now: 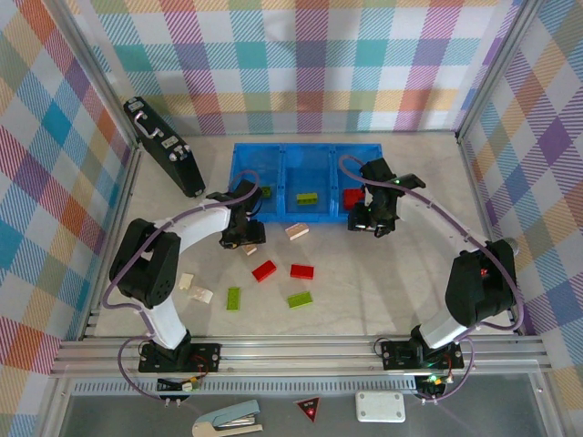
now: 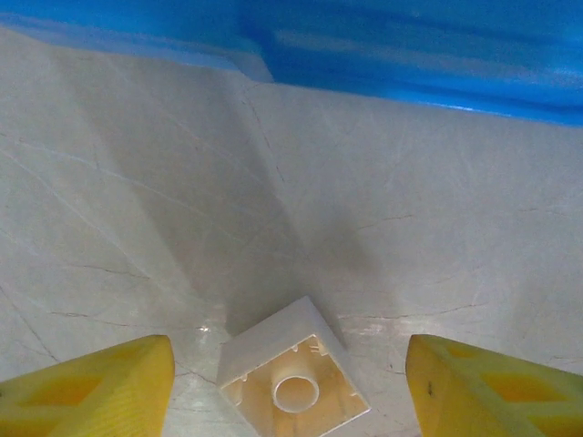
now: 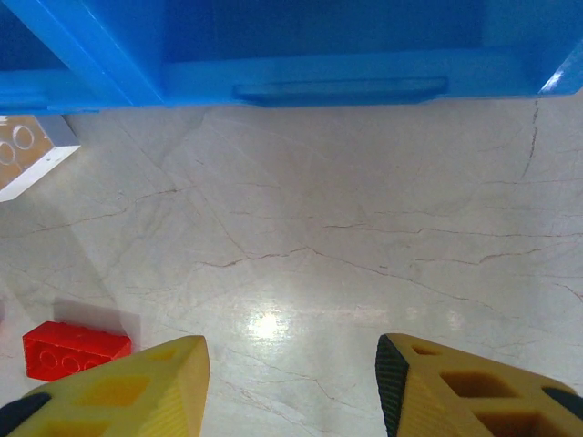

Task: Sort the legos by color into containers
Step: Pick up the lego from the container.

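Pale, crack-veined stone-look tabletop (image 1: 364,291) inside pastel plaid walls.

Top view: one long bright blue plastic tray (image 1: 255,164), three oblong low-walled compartments, holding one dark green brick (image 1: 265,192) left, one lime brick (image 1: 307,197) middle, two red bricks (image 1: 352,197) right. Loose on the tray's near side, small studded rectangular pieces: four cream bricks (image 1: 297,231), two red bricks (image 1: 301,271), two lime bricks (image 1: 300,299). Left gripper (image 1: 244,242) off the tray's near left corner; right gripper (image 1: 367,225) by its near right edge.

Left wrist view: yellow fingers (image 2: 91,391) spread wide, gripping nothing; one cream brick (image 2: 291,382) between, upside down, hollow, untouched.

Right wrist view: yellow fingers (image 3: 118,391) parted less, empty; one red brick (image 3: 75,350) beside a fingertip, one cream corner (image 3: 27,155) under the tray wall.
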`<state>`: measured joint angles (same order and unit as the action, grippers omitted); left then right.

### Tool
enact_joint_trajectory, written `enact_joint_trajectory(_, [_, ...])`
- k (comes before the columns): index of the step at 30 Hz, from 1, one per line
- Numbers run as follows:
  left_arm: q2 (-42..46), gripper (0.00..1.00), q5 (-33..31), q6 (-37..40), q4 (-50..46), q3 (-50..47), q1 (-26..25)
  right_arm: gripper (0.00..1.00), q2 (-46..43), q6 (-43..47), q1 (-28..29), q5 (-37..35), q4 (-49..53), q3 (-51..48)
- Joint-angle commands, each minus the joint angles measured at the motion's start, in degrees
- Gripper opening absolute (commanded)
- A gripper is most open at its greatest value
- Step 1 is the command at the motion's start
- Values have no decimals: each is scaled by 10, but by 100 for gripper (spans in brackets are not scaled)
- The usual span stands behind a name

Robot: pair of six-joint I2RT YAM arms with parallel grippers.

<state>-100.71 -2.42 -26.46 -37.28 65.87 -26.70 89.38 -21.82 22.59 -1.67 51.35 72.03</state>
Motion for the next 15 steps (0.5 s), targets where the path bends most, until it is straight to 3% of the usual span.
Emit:
enact_joint_trajectory(1, [-8,66,6,-11,3,9,-6,53,-20,-1,4,-3,2,-7])
enact_joint_trajectory(15, [-6,63,8,-8,3,0,-7,53,-17,12,10,14,5,18])
